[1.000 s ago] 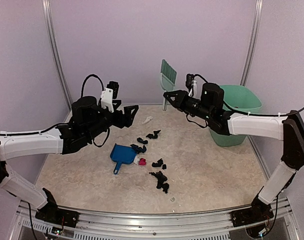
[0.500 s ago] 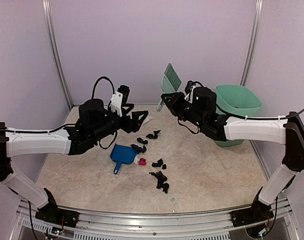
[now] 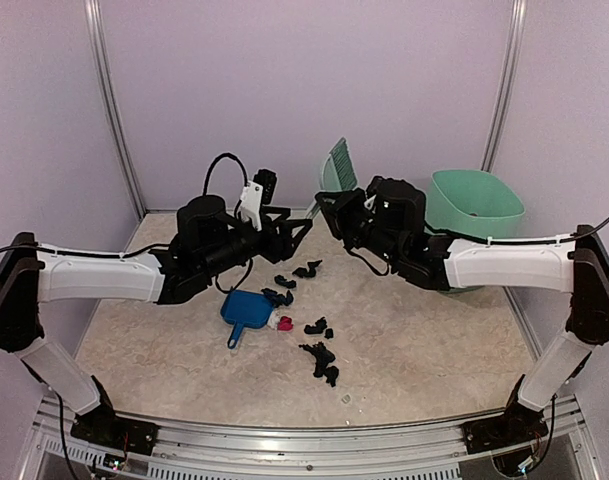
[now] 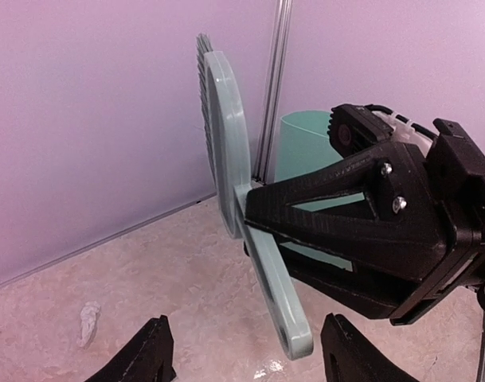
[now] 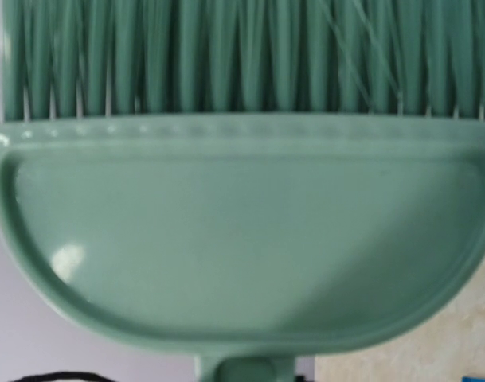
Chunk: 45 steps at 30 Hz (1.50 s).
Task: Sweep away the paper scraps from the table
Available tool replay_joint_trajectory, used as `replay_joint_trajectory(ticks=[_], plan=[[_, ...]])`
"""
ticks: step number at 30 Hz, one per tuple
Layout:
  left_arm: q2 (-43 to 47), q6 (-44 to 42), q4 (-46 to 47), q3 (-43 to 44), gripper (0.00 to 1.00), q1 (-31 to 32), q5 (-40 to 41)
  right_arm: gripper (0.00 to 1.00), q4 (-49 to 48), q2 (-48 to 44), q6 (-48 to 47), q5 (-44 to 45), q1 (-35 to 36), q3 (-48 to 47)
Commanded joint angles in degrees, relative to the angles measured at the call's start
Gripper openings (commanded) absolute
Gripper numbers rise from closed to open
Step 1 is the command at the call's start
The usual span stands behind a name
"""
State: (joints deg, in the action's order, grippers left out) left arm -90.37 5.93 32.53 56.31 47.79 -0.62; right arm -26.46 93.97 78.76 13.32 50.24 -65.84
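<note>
Arms converged; right gripper [image 3: 325, 208] clamps brush [image 3: 336, 165] handle; left gripper [image 3: 296, 230] half-open, handle end between jaws, untouched.

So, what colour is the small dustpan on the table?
Blue plastic dustpan, clearest from top view.

The paper scraps [image 3: 322, 360] (mostly black, one pink-red) are seen scattered in small crumpled clumps across the middle of the table [image 3: 434, 340], a flat beige surface with faint marbling. A lone white scrap [image 4: 88, 322] is found lying apart, toward the table's far edge.
</note>
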Motion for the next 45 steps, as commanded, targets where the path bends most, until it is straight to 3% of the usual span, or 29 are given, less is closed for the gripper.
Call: replay_joint_trajectory(ticks=[1, 8, 26, 38, 41, 43, 45], plan=[[-2.2, 1.1, 3.6, 3.0, 0.63, 0.6, -0.9, 0.00, -1.3, 1.3, 2.7, 0.0, 1.2, -0.5], [-5.3, 2.3, 4.9, 5.0, 0.52, 0.9, 2.7, 0.00, -2.5, 1.7, 3.6, -0.5, 2.2, 0.0], [-7.5, 3.5, 9.2, 4.4, 0.37, 1.2, 7.6, 0.00, -6.9, 1.3, 7.0, -2.6, 3.3, 2.7], [-7.1, 3.4, 12.0, 2.8, 0.01, 1.9, 11.2, 0.00, -6.1, 1.1, 9.0, -1.8, 4.2, 3.6], [-6.4, 3.6, 11.7, 2.1, 0.00, 2.0, 12.2, 0.00, -6.1, 0.2, 6.1, -0.9, 4.2, 4.2], [-5.4, 3.6, 11.0, 1.6, 0.00, 2.0, 13.1, 0.17, -5.4, -0.7, 1.9, -0.1, 4.0, 4.1], [-4.1, 3.6, 10.3, 0.7, 0.00, 2.0, 14.0, 0.45, -3.5, -1.6, -1.9, 0.5, 3.6, 4.0]])
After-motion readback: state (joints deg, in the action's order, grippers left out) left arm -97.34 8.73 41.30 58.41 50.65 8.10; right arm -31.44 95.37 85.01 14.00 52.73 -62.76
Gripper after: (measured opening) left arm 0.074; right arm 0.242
